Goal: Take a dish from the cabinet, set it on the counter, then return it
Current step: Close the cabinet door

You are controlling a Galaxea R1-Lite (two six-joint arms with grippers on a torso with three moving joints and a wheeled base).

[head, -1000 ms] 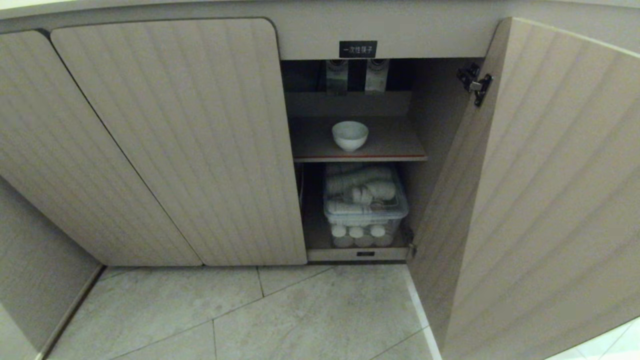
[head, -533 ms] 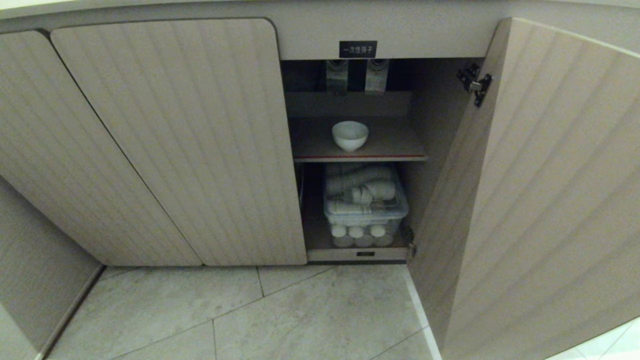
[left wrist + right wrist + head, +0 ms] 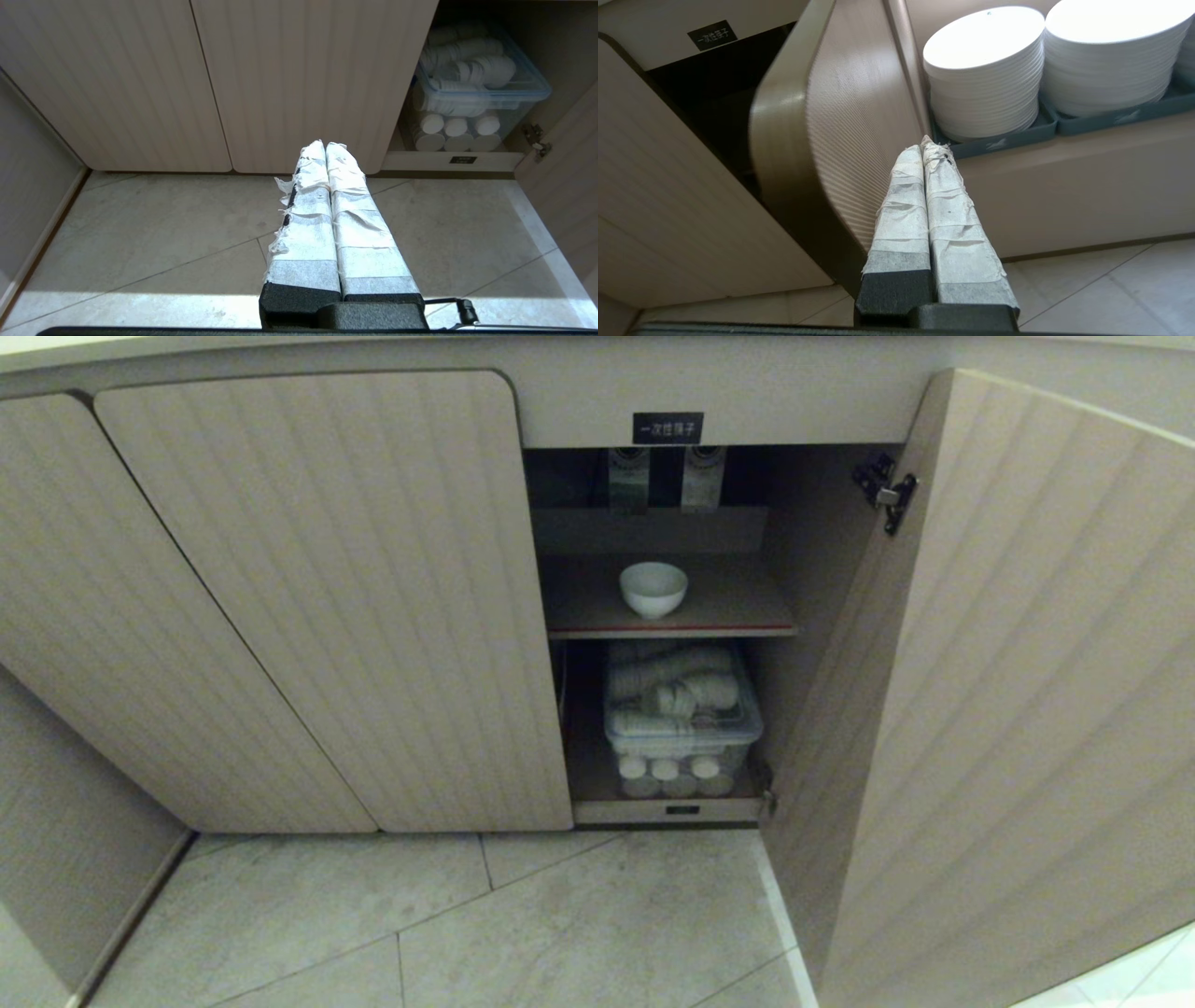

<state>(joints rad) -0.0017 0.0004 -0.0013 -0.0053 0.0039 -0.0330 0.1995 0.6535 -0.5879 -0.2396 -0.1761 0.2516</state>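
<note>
The dish (image 3: 653, 588), a small white bowl, stands upright on the cabinet's red-edged upper shelf (image 3: 747, 607). The cabinet (image 3: 308, 597) has its right door (image 3: 1008, 691) swung open; the two doors to the left are closed. Only a thin strip of the counter (image 3: 56, 343) shows at the top edge of the head view. Neither arm is in the head view. My right gripper (image 3: 927, 144) is shut and empty, close beside the outer face of the open door (image 3: 850, 116). My left gripper (image 3: 324, 145) is shut and empty, low over the floor before the closed doors.
A clear lidded bin (image 3: 681, 719) of white cups fills the lower compartment. Stacked white plates (image 3: 985, 70) in grey trays (image 3: 999, 142) stand on a ledge beyond the open door. A black label (image 3: 667, 427) sits above the opening. Tiled floor (image 3: 560, 924) lies in front.
In the head view nothing has visibly moved except the open door's lower edge, which has shifted slightly.
</note>
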